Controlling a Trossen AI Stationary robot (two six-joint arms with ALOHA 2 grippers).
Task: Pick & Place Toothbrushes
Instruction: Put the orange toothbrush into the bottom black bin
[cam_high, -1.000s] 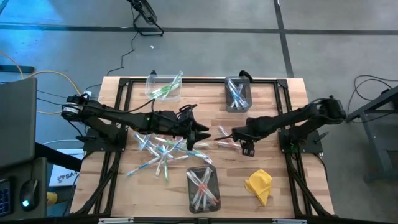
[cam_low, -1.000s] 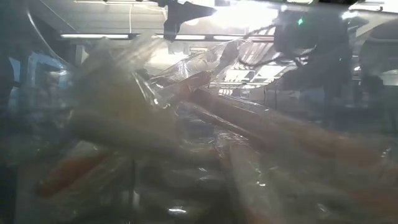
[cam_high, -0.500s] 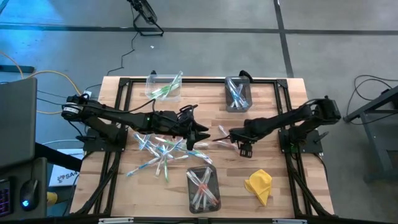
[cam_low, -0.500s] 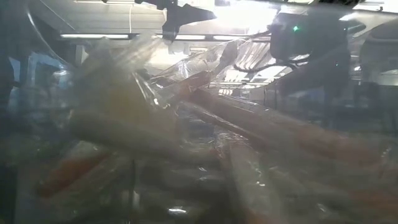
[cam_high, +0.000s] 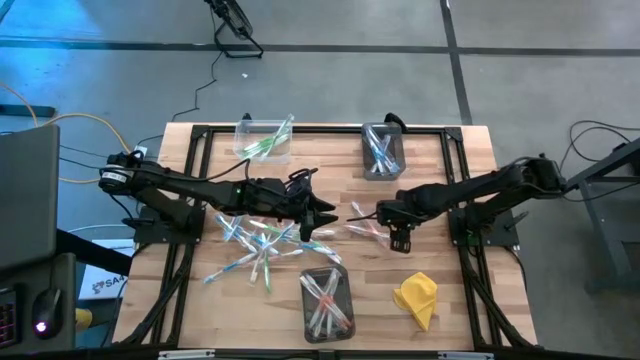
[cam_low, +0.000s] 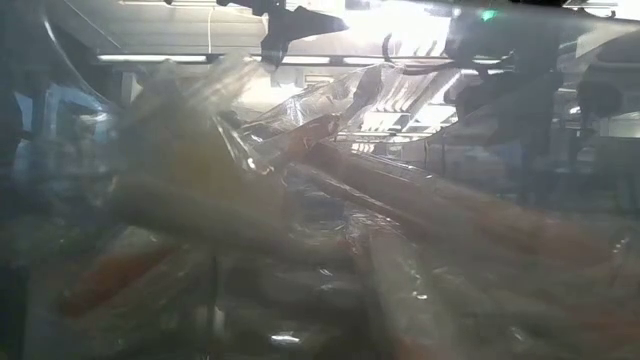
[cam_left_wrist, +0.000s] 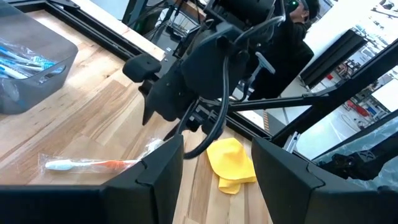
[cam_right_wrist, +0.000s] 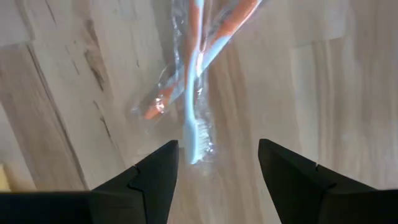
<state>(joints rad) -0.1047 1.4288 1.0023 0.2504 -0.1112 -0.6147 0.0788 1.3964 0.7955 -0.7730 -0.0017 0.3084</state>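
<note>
- Your right gripper (cam_high: 385, 215) hangs over the middle of the table (cam_high: 440, 300), jaws spread wide and holding nothing. Two wrapped, orange-handled toothbrushes (cam_right_wrist: 193, 74) lie crossed on the wood just ahead of it.
- I'd say the step in hand is picking one of these two. Choose one before you descend; where they cross, you would likely pinch both.
- Aim at a handle away from the crossing and turn the wrist so the fingers (cam_right_wrist: 152, 180) straddle it across its width.
- The clear wrappers look slippery. Go down until the fingertips almost touch the wood, then close slowly, so the stick does not squirt out sideways.
- The bin of orange-accented brushes (cam_high: 326, 300) sits at the near edge, the likeliest home for this pair; the bin with blue ones (cam_high: 382, 150) is at the far edge.
- Your left gripper (cam_high: 325, 212) waits, fingers apart and empty, just beside the loose pile (cam_high: 255, 240) left of centre, pointing at the right gripper. Lift straight up to keep the arms apart.
- The yellow cloth (cam_high: 417, 297) lies towards the near right corner; avoid it.
</note>
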